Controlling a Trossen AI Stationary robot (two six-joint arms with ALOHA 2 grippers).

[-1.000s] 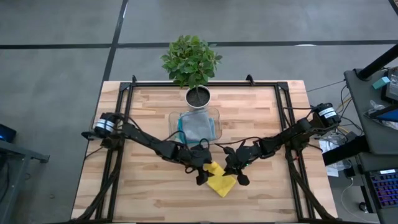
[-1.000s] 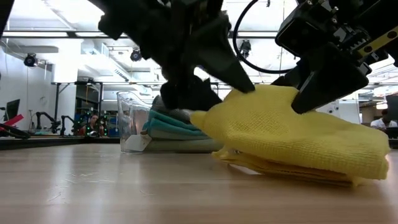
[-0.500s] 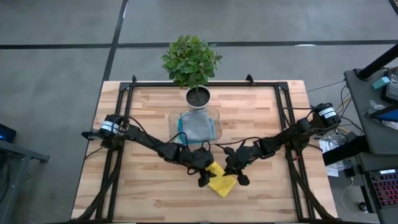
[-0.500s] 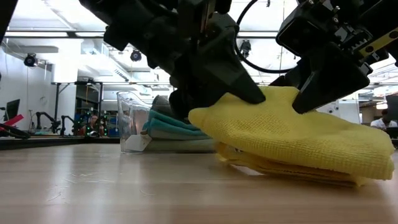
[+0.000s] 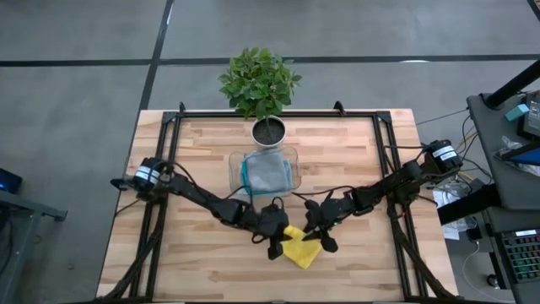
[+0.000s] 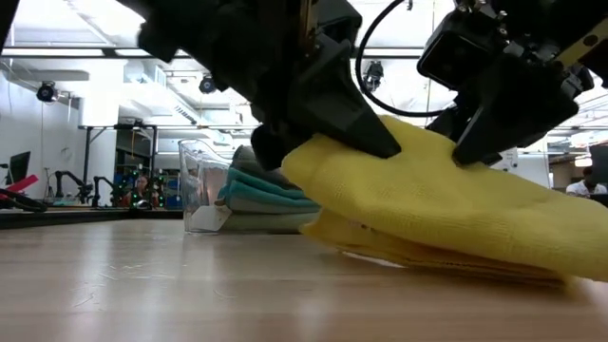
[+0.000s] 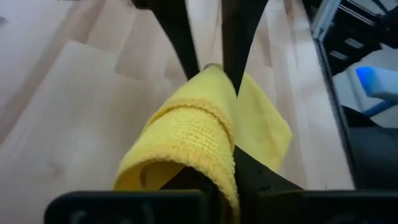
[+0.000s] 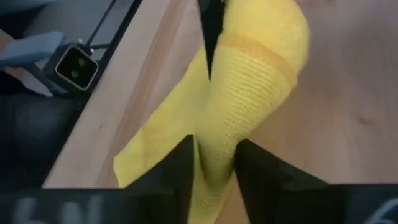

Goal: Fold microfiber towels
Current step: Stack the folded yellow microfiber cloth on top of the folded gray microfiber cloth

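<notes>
Bare table (image 5: 194, 143) is left either side of the clear tray (image 5: 291, 160); behind the tray, passage is blocked by a potted plant (image 5: 260, 84).

Nubby yellow cloth (image 6: 456, 214), smooth wooden table (image 6: 190, 285)

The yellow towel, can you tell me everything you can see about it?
The yellow towel is a small soft cloth with a bumpy knit weave and a stitched edge. It is folded over on itself in layers and lies on the wooden table, in front of the clear tray. The left gripper is shut on its rolled fold, and the right gripper has the cloth between its fingers on the other side.
</notes>
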